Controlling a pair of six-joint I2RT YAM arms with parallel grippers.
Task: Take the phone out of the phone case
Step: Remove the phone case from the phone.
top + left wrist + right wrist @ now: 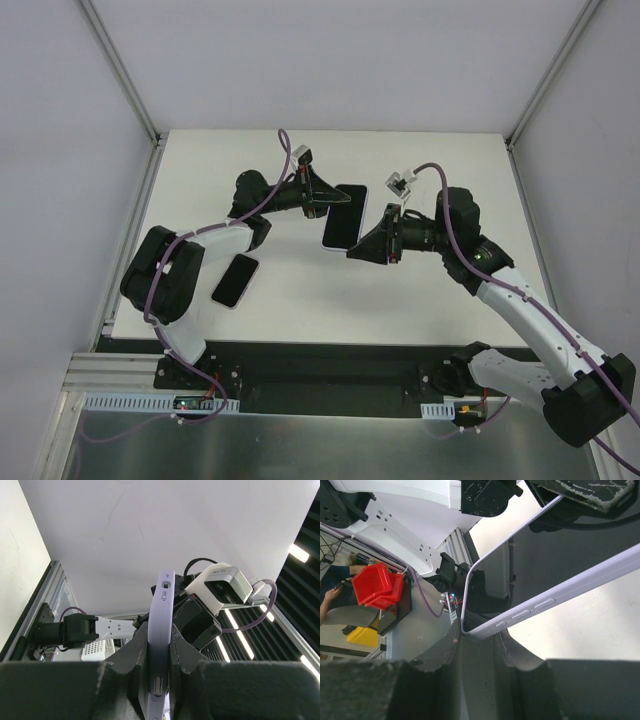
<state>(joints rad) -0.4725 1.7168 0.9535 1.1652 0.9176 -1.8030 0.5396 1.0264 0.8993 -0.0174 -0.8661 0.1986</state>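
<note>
A lavender phone case with a dark face is held in the air over the table's middle, between both grippers. My left gripper is shut on its upper left edge; in the left wrist view the case's lavender side with its buttons stands upright between the fingers, at the gripper. My right gripper is shut on the case's lower corner, which sits between the fingers at the gripper. I cannot tell whether the dark face is the phone's screen or the case's inside.
A second dark phone-shaped slab with a pale rim lies flat on the white table by the left arm's base. White walls close the cell on three sides. A red bin shows beyond the table in the right wrist view.
</note>
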